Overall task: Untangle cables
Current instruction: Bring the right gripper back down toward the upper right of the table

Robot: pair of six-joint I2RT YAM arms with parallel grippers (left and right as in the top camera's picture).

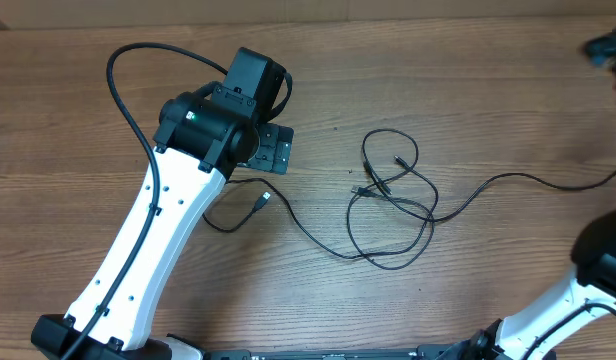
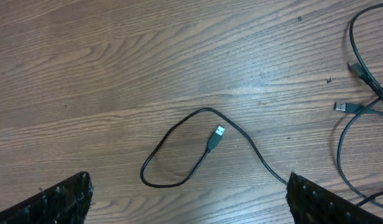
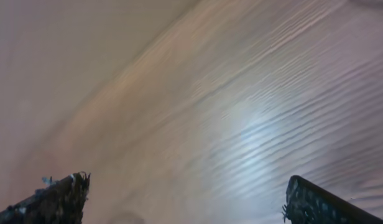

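Starting from the near edge of the worktop (image 1: 458,300), we note the left arm (image 1: 153,240) slanting up from the lower left. The right arm (image 1: 563,300) shows at the lower right, and its pincer at the upper right edge.

Just beyond, the cables (image 1: 380,188) lie flat on the wood. One cable ends in a small flat plug (image 2: 216,134) beside the left arm. From the plug it curls back into a small loop, then runs right into the main tangle at mid-table. We read that tangle as a few wide, overlapping loops, with at least two more plug ends (image 2: 344,107) lying within it. A single long strand (image 1: 508,176) leaves the tangle and runs off the right edge of the overhead view.

We find the left pincer (image 2: 188,185) poised over the plug and its small loop, slightly farther from us than they are. Its fingers (image 2: 61,199) are spread wide with nothing gripped. The plug and loop lie on the wood in the gap, apart from both fingers.

We log the right pincer (image 3: 186,183) from its wrist view, which is blurred and shows wood grain. Its fingers (image 3: 55,199) stand wide apart and hold nothing. We can tell from the overhead view that it sits over the far right of the worktop.
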